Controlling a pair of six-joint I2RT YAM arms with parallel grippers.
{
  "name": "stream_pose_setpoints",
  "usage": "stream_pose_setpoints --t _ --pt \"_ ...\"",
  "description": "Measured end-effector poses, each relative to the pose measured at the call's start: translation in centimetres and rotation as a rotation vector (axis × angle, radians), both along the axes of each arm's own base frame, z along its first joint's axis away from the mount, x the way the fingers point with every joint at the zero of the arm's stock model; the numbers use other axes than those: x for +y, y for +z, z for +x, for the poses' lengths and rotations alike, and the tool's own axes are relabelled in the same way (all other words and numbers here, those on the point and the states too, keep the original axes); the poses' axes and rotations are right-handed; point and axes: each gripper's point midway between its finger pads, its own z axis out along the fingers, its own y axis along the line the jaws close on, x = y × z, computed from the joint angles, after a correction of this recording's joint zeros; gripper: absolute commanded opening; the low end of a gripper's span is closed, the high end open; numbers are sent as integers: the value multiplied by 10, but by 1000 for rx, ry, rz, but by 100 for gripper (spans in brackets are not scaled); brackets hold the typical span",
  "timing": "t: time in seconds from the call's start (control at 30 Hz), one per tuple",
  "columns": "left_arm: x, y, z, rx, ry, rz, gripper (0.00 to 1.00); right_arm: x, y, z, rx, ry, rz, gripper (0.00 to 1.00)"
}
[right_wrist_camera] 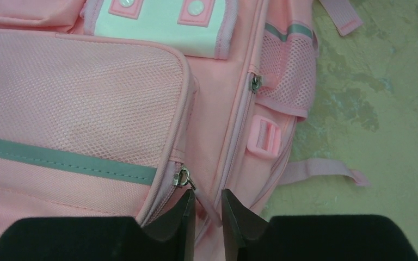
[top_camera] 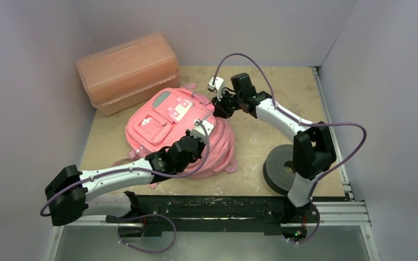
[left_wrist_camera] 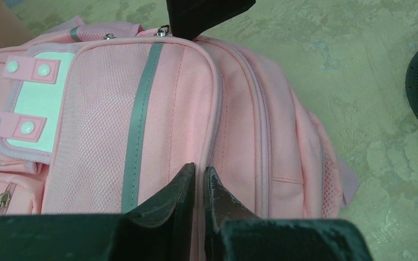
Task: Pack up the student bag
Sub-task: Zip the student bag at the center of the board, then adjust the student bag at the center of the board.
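The student bag (top_camera: pixel 168 122) lies face up under both grippers. The left gripper (left_wrist_camera: pixel 200 169), jaws shut, sits at its side seam. The right gripper (right_wrist_camera: pixel 208 193), jaws slightly apart, straddles the pink tab of a zip pull (right_wrist_camera: pixel 182 178). A salmon box (top_camera: pixel 128 70) stands beyond the left gripper, and a dark disc (top_camera: pixel 283 168) lies to the right of the bag.

Soft, even light from above. Weak shadow beside the backpack (top_camera: pixel 168 125) on the table (top_camera: pixel 250 147). Wrist views sharp; black fingers (left_wrist_camera: pixel 168 217) underexposed, featureless.
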Motion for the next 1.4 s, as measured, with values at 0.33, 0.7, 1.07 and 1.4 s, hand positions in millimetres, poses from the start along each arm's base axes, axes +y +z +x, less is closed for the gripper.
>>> stream_pose_setpoints --t 0.33,0.7,1.07,1.4 --pt "-10 7 -12 119 -39 -17 51 -53 35 12 -106 -222 -48 97" --pt "-6 56 -22 220 -67 -93 52 -77 62 -18 87 -580 161 99" --pt "-20 76 -66 309 -259 -170 52 -99 -30 -123 469 -788 376 75" --pt "-25 89 -91 325 -391 -233 52 -67 -86 -147 720 -707 418 69"
